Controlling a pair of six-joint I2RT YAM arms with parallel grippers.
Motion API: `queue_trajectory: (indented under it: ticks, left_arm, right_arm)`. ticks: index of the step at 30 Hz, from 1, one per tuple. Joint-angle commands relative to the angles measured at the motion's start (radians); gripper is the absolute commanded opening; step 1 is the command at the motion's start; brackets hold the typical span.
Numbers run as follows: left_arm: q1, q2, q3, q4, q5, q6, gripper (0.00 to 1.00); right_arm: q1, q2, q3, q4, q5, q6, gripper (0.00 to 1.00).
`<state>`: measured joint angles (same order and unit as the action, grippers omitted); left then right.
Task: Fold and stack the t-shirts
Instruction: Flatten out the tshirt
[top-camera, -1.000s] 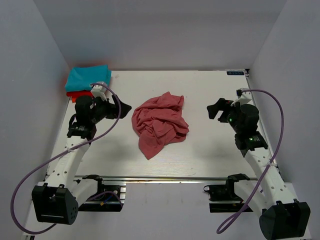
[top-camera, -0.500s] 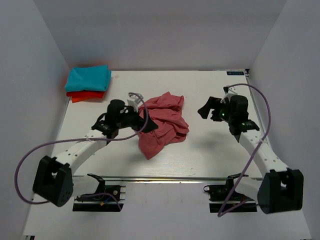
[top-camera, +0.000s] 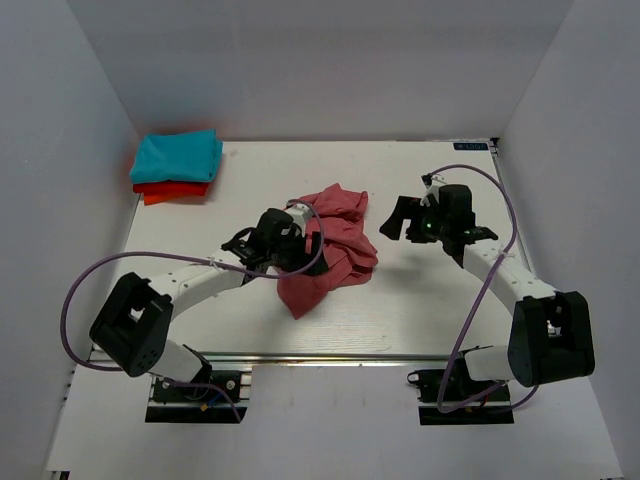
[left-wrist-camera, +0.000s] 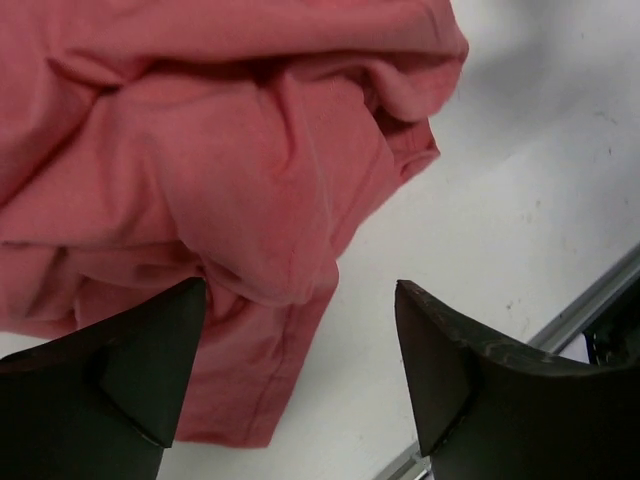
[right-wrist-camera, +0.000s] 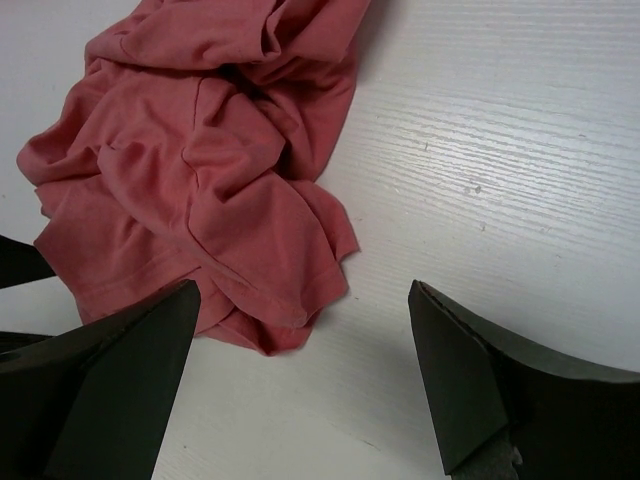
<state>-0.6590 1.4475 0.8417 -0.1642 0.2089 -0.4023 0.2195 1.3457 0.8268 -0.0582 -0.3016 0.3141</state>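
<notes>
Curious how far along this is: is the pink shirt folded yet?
Not folded. The pink shirt lies crumpled in a wrinkled heap, its edges bunched.

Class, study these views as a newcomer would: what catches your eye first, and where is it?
A crumpled salmon-pink t-shirt lies heaped in the centre. The left gripper hangs open over its left side; the right gripper, open too, is just right of it. In the far left corner, a folded turquoise tee sits on an orange-red tee.

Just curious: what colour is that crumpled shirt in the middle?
Plain salmon pink; the shirt shows best in the right wrist view.
</notes>
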Motion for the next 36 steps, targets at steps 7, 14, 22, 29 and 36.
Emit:
queue_trajectory:
  ticks: [7,14,22,29,36]
  left_arm:
    - [-0.017,0.082,0.085,0.049,-0.049,-0.029,0.54]
    - [-0.017,0.022,0.037,0.15,-0.023,-0.059,0.0]
    - [-0.017,-0.124,0.014,0.094,-0.013,-0.059,0.0]
    - [-0.017,-0.2,0.005,0.026,-0.031,-0.047,0.0]
    - [-0.017,-0.279,0.005,-0.052,-0.089,-0.038,0.0]
  right_arm:
    - [0.021,0.006,0.032,0.011,0.047,-0.003,0.9]
    - [0.052,0.078,0.073,0.018,0.038,-0.036,0.9]
    - [0.144,0.239,0.222,0.017,-0.014,-0.04,0.9]
    - [0.208,0.357,0.291,0.02,-0.028,-0.036,0.85]
    - [0.248,0.446,0.33,0.021,-0.027,0.008,0.26]
